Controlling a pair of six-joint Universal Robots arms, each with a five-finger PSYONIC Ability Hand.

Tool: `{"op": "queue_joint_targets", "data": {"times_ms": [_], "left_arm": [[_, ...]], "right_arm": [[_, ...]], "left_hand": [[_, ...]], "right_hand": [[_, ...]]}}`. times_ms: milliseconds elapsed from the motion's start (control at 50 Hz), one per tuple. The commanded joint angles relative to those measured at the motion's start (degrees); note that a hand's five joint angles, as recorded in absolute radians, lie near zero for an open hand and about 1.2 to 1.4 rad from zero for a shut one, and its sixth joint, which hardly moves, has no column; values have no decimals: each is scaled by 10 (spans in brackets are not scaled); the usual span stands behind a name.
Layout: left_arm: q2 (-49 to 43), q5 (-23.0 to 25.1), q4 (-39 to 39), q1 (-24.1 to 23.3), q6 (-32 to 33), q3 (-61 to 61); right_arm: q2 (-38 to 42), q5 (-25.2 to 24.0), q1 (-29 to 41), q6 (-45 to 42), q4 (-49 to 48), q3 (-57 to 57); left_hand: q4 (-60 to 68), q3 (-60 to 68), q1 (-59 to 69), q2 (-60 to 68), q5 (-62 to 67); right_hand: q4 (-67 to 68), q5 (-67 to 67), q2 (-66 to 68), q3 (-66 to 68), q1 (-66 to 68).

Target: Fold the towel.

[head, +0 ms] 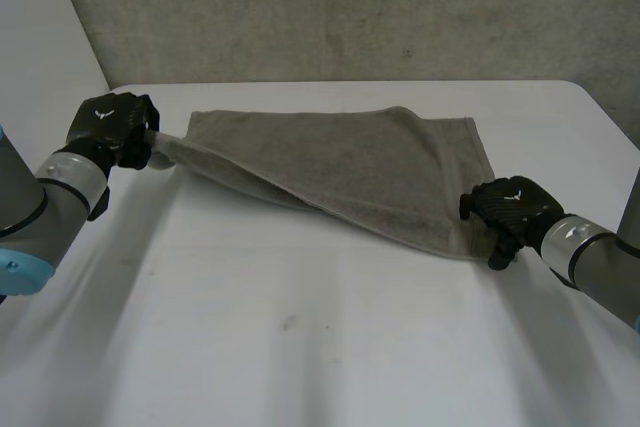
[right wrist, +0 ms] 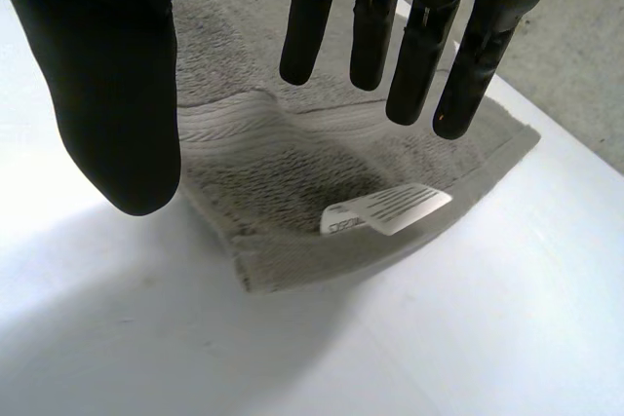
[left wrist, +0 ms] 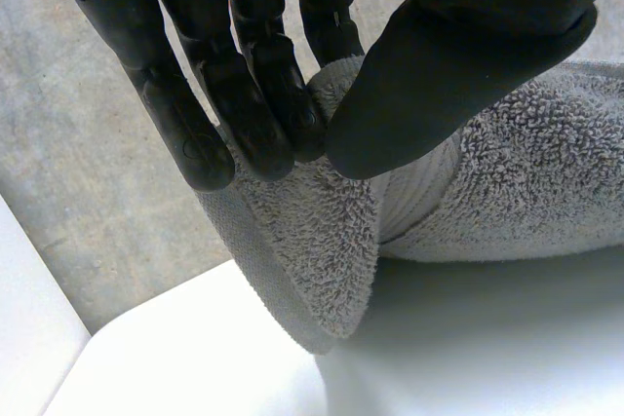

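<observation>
Lying long-axis sideways, towel point(head: 340, 162), from left hand point(head: 112, 127) to right hand point(head: 510, 209)

A: Where does the towel point(head: 350, 162) lie?

B: On the far half of the table point(head: 300, 347), in front of the wall point(head: 350, 7). Its near left part is drawn up towards the left hand.

A: And the hands?

B: The left hand point(head: 112, 127) is at the towel's left end. It pinches a corner there between fingers and thumb and holds it off the table. The right hand point(head: 510, 209) is over the near right corner, its fingers straight.

A: Anything under it?

B: A label point(right wrist: 385, 208) lies on that corner, below the fingertips.
</observation>
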Motion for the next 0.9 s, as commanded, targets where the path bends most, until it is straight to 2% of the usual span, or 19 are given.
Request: {"op": "queue_joint_targets", "data": {"times_ms": [20, 240, 540, 600, 620, 640, 660, 780, 900], "left_arm": [[-1, 0, 0, 0, 0, -4], [-1, 0, 1, 1, -1, -4], [-2, 0, 3, 2, -1, -4], [-2, 0, 3, 2, -1, -4], [-2, 0, 3, 2, -1, -4], [-2, 0, 3, 2, -1, -4], [-3, 0, 3, 2, -1, -4], [-1, 0, 2, 1, -1, -5], [5, -1, -2, -4, 0, -10]], "right_arm": [[0, -4, -5, 4, -4, 22], [25, -6, -10, 3, -47, 21], [50, -4, -10, 1, -51, -1], [55, -4, -10, 1, -51, -3], [56, -4, -10, 1, -53, -6], [56, -4, -10, 1, -53, -6], [56, -4, -10, 2, -57, -8], [26, 9, -10, 20, -93, -6], [-14, 11, -9, 48, -90, -6]], "left_hand": [[102, 103, 128, 101, 114], [102, 103, 128, 101, 114], [102, 103, 128, 101, 114], [102, 103, 128, 101, 114], [102, 103, 128, 101, 114], [102, 103, 128, 101, 114], [102, 103, 128, 101, 114], [102, 103, 128, 101, 114], [102, 103, 128, 101, 114]], "right_hand": [[128, 125, 128, 128, 87], [264, 262, 265, 264, 223], [269, 267, 270, 269, 228], [332, 329, 332, 332, 291], [422, 419, 422, 422, 381], [422, 420, 423, 423, 381], [528, 526, 529, 529, 487], [529, 527, 530, 530, 488], [529, 527, 530, 530, 488]]}}
